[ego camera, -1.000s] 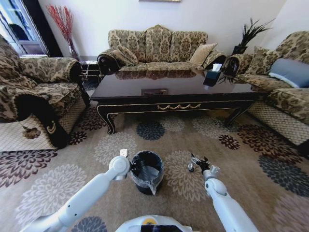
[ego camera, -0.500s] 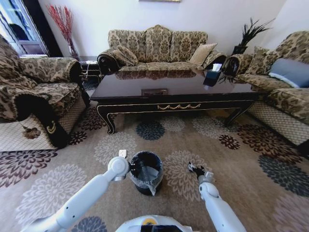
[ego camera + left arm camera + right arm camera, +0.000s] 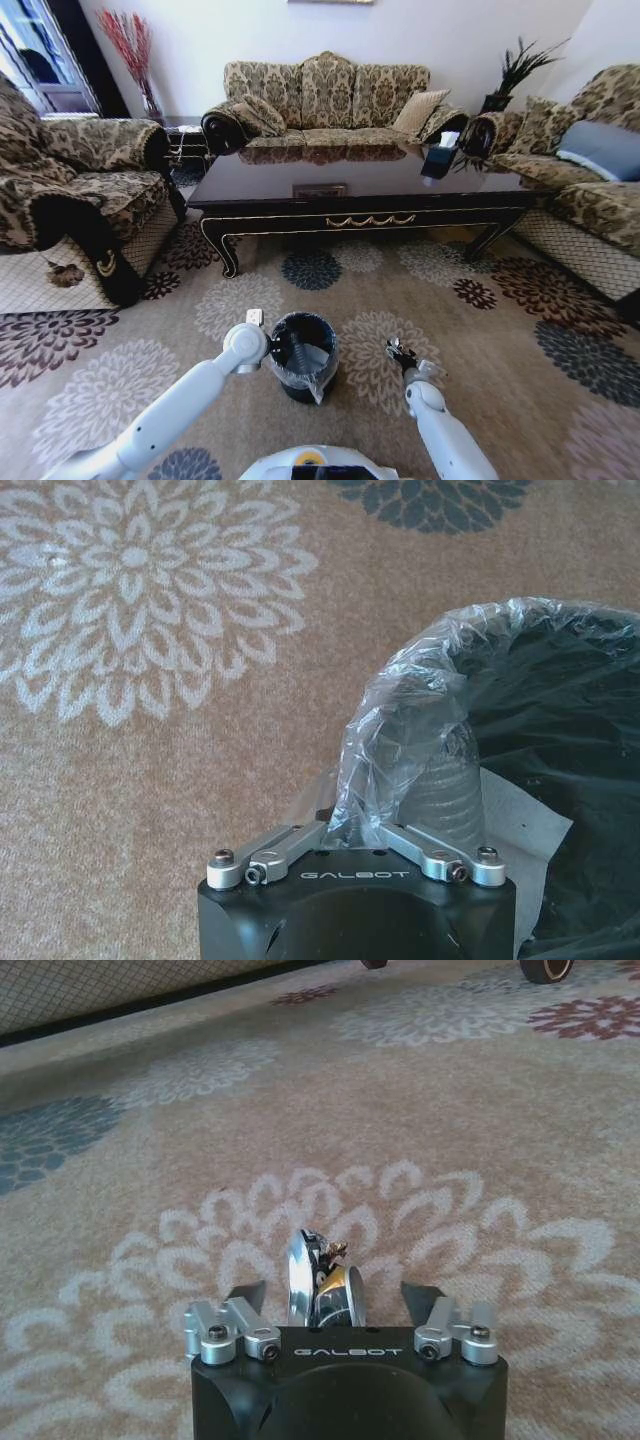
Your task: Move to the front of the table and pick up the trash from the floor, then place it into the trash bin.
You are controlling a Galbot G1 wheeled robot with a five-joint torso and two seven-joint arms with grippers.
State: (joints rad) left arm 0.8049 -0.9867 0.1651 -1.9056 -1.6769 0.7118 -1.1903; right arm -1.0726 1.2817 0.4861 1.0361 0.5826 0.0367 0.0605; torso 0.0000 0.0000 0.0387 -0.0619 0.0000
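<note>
The black trash bin (image 3: 318, 385) with its clear liner (image 3: 400, 710) stands on the flower-patterned floor (image 3: 470, 330), in front of the dark table (image 3: 350, 175). My left gripper (image 3: 283, 348) is at the bin's left rim, drawn shut with the crumpled liner over it (image 3: 352, 825). Right of the bin, my right gripper (image 3: 397, 350) hangs low over the carpet, closing on a small shiny gold-and-dark piece of trash (image 3: 335, 1282).
Patterned sofas ring the table: an armchair (image 3: 70, 200) on the left, a sofa (image 3: 330, 100) behind and another (image 3: 590, 190) on the right. A tissue box (image 3: 440, 155) sits on the tabletop. Open carpet spreads between me and the table.
My right gripper has come down to the shiny piece. The left arm and the bin have stayed put.
</note>
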